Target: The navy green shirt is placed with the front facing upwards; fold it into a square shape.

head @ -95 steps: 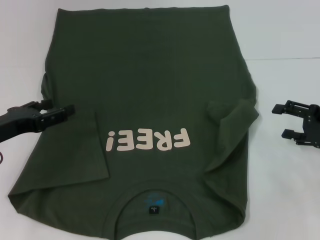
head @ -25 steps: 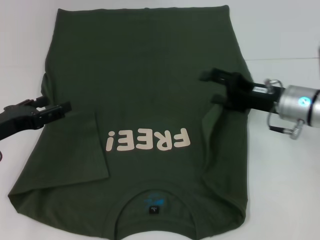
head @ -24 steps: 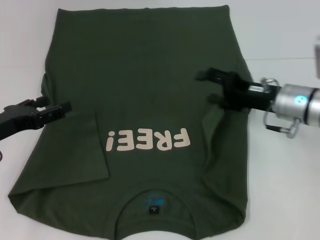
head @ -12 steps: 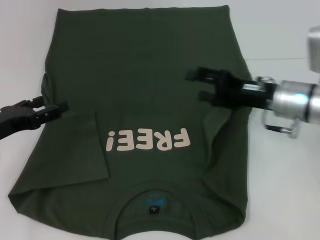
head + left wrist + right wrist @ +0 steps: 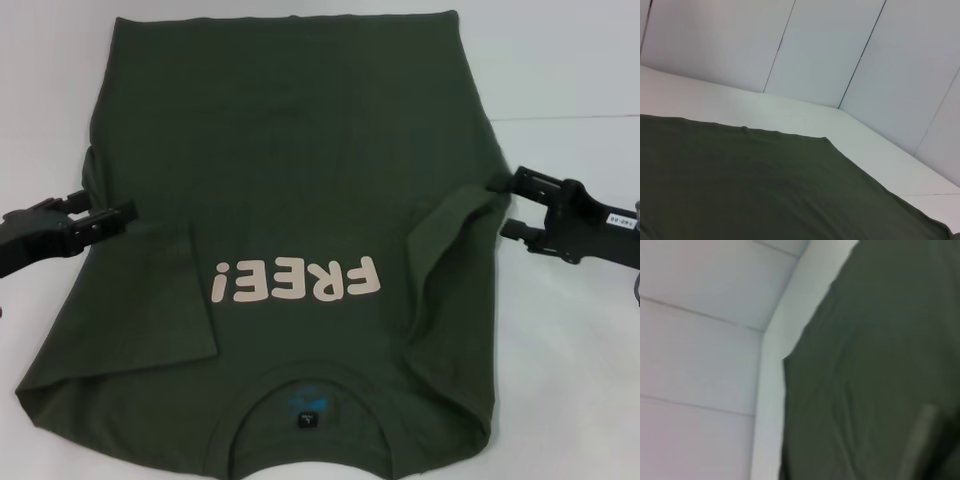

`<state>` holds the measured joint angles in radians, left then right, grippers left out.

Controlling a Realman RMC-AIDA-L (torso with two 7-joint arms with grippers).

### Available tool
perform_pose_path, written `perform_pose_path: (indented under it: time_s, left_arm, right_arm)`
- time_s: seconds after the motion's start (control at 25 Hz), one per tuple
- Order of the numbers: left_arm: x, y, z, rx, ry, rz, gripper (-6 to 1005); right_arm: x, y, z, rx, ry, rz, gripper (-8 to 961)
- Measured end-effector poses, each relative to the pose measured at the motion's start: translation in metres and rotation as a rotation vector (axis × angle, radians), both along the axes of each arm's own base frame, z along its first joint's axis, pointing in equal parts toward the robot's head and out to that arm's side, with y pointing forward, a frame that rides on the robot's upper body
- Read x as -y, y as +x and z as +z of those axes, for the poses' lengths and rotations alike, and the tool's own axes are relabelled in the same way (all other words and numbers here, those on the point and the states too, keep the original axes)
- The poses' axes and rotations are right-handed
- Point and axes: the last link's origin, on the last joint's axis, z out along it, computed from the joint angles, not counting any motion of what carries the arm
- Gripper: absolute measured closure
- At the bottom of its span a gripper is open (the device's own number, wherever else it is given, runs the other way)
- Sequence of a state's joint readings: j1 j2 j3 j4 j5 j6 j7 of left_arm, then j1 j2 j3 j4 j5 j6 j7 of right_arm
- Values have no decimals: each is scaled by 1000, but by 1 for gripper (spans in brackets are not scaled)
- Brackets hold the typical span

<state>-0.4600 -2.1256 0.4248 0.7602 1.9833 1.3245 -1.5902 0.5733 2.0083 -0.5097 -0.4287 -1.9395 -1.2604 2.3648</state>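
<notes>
Backing off to the shirt's right edge, the right pincer (image 5: 512, 205) now sits with its fingers spread and nothing between them, whereas half a second ago it reached well in over the cloth, toward the chest. The navy green shirt (image 5: 290, 170) lies front-up on the white counter (image 5: 580, 80), collar nearest the robot, hem far away, the cream "FREE!" print (image 5: 297, 280) reading upside down from the head view. What the retreat leaves behind is the right sleeve (image 5: 450, 225) turned inward over the body as a rumpled, slightly raised fold, lying differently from how it lay a few seconds back. The left sleeve (image 5: 190, 290) is likewise folded in, flat. The left pincer (image 5: 125, 215) hovers at the shirt's left edge, well above the cloth, its fingers spread and apparently gripping nothing; it has barely shifted. By my judgement the left sleeve tuck is done but the right still needs smoothing; the shirt is a rough rectangle and the lengthwise folds, hem toward collar, remain. The right fold looks loose and could spring open or bunch when the cloth is lifted.
</notes>
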Motion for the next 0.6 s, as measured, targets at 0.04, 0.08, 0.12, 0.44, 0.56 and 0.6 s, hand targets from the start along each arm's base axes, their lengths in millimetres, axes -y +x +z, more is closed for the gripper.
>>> perform_pose_path:
  time_s: [0.04,0.08,0.12,0.44,0.56,0.6]
  left_arm:
    - [0,0,-1,0,0,-1,137]
    - [-1,1,-1,0,0,-3,137]
    - [-1,1,-1,0,0,-3,137]
    - [-1,2,-3,-2,3,-2,138]
    - [-1,1,-3,-2,4,0,138]
    - [-1,1,-3,-2,4,0,138]
  right_arm:
    - [1,2,-1,5,1,-8,28]
    - [1,3,-2,12,0,-16,28]
    - [0,4,-4,21,-2,-20,28]
    - [-15,-10,-27,103,-32,-12,29]
    - [-23,-23,-37,125,-40,16,29]
    - [-25,-27,-39,129,-43,27,29]
